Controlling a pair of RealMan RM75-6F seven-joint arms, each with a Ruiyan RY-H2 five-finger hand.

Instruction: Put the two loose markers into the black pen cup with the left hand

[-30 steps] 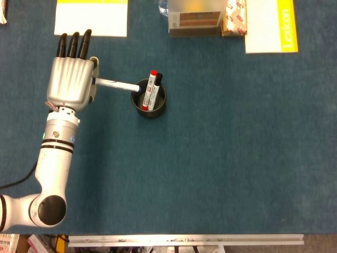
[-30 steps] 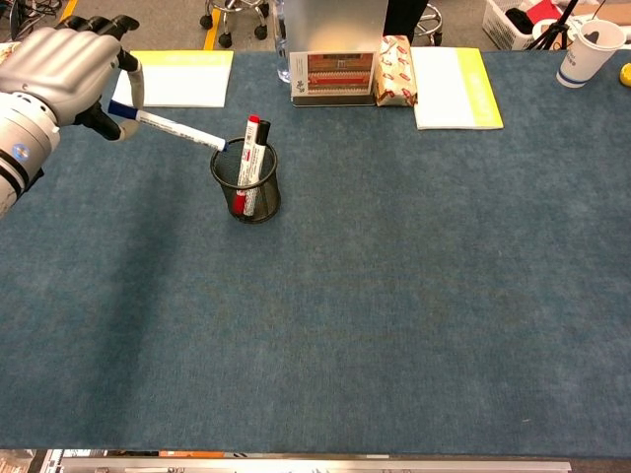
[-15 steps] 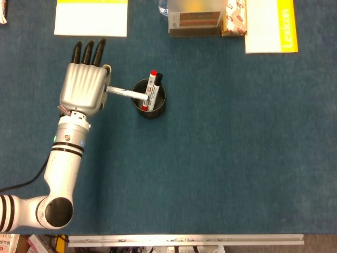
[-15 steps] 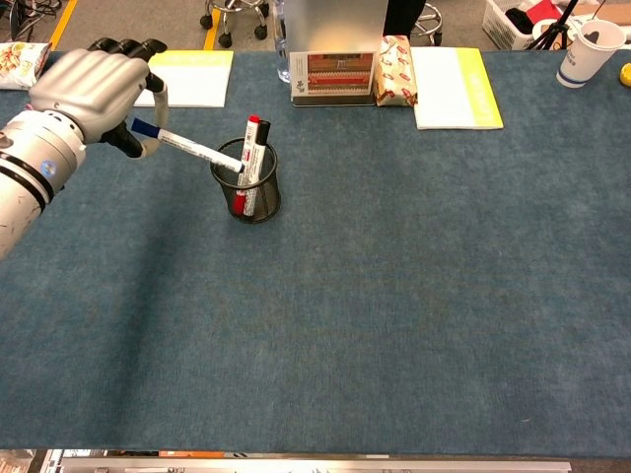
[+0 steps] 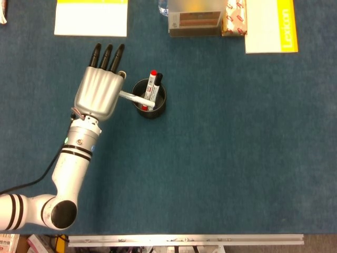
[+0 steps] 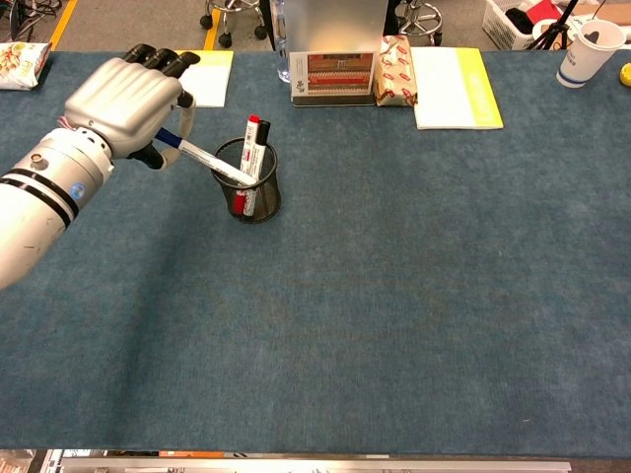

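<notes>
Black wire-mesh pen cup point(image 6: 247, 189): standing upright on the blue felt-covered table point(image 6: 394, 296), in its far left part. A red-capped white marker point(image 6: 247, 163) and a black-capped marker point(image 5: 156, 84) are already leaning inside it, the black one cap up, the red one cap down.

White marker with a blue end point(image 6: 205, 163): lying at a slant, its forward tip reaching over the cup's rim and into the opening (how deep it sits, the head view does not settle), its blue end pinched in the silver, black-fingertipped left hand point(image 6: 126, 97).

Left hand: hovering just left of the cup, back of the hand turned upward, thumb and a finger clamping the marker while the other fingers are pointing toward the table's far edge.

Right hand: showing in neither view.

Along the far edge: a white-and-yellow notepad point(image 5: 91, 17) at left, a clear-fronted display stand point(image 6: 332, 71), a red-patterned packet point(image 6: 396, 57), a yellow-edged white booklet point(image 6: 449, 87), and a white paper cup point(image 6: 591, 51) near the table's right corner.
</notes>
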